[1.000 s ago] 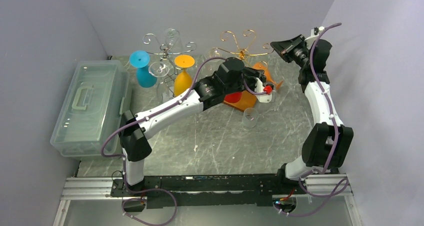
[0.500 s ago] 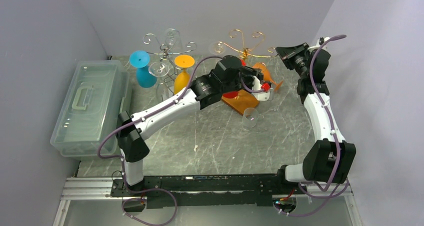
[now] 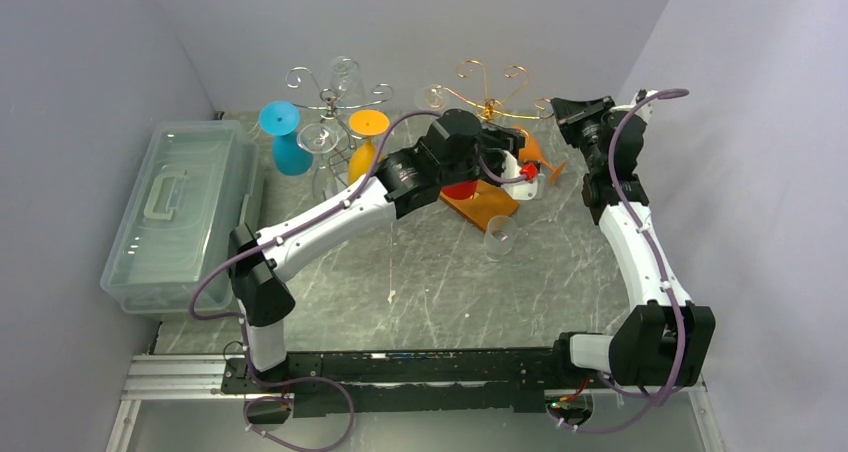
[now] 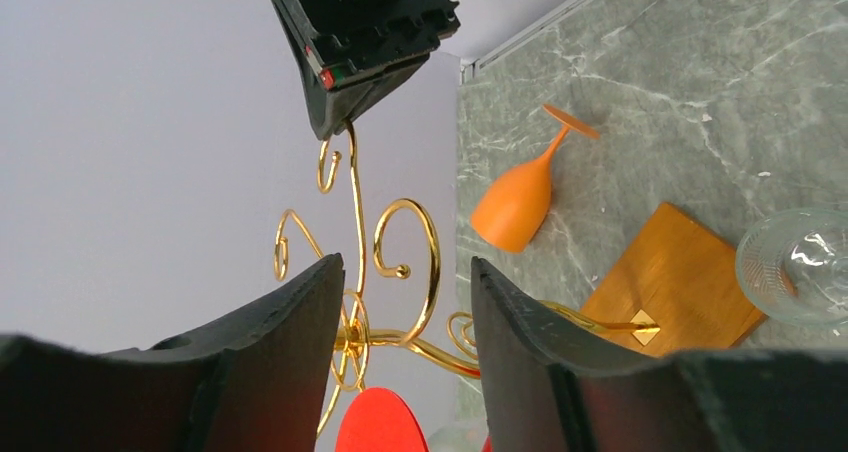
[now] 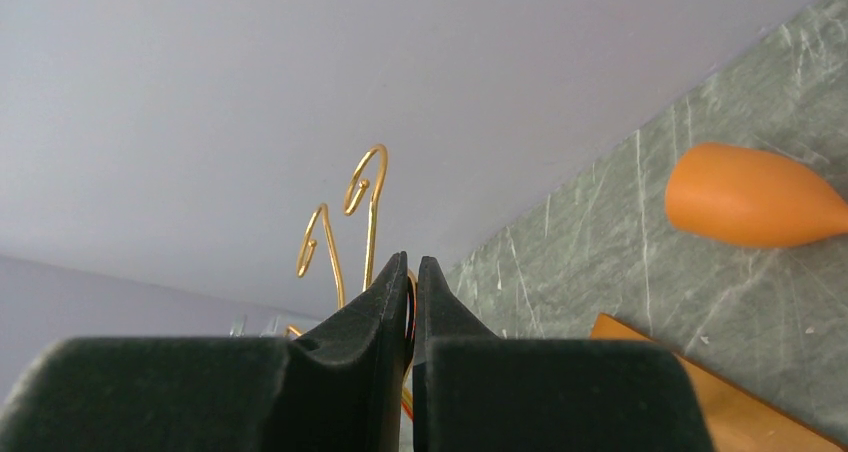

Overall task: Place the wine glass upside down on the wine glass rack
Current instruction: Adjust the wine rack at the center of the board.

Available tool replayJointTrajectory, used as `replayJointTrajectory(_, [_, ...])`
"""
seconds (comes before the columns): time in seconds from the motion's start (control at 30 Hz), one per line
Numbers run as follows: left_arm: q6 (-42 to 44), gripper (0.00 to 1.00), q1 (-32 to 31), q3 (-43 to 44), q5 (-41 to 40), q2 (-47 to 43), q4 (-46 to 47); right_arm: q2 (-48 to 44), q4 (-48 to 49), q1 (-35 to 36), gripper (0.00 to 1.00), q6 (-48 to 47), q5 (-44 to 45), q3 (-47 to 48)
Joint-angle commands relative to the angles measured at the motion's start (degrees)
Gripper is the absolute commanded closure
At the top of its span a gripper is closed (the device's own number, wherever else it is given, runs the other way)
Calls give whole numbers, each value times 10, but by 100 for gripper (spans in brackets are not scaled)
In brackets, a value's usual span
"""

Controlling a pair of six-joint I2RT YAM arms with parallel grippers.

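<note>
The left hand (image 4: 405,267) is spread, one finger each side of the red glass (image 4: 378,422), close at the gold rack (image 3: 482,205) at 12 o'clock on the worktop (image 3: 430,282). The right hand (image 5: 410,267) pinches a rack wire at 2 o'clock.

You are looking into a three-sided booth: a pale lavender-grey back wall (image 3: 420,22) meets a left wall (image 3: 80,62) and a right wall (image 3: 770,172) of the same colour. Below them your tabletop (image 3: 430,282) is grey-green stone pattern with white veins, evenly and softly lit, and an aluminium rail (image 3: 170,374) runs along its near edge
</note>
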Motion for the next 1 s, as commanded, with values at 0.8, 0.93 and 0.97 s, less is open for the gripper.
replayJointTrajectory(0.8, [16,97,11,106,-41,53,-79,-84,-54,39,100,-15,96,-87])
replayJointTrajectory(0.93, [16,97,19,81,-44,32,-76,-102,-57,39,100,-15,99,-107])
replayJointTrajectory(0.97, [18,98,21,75,-45,28,-75,-102,-57,39,100,-12,95,-110])
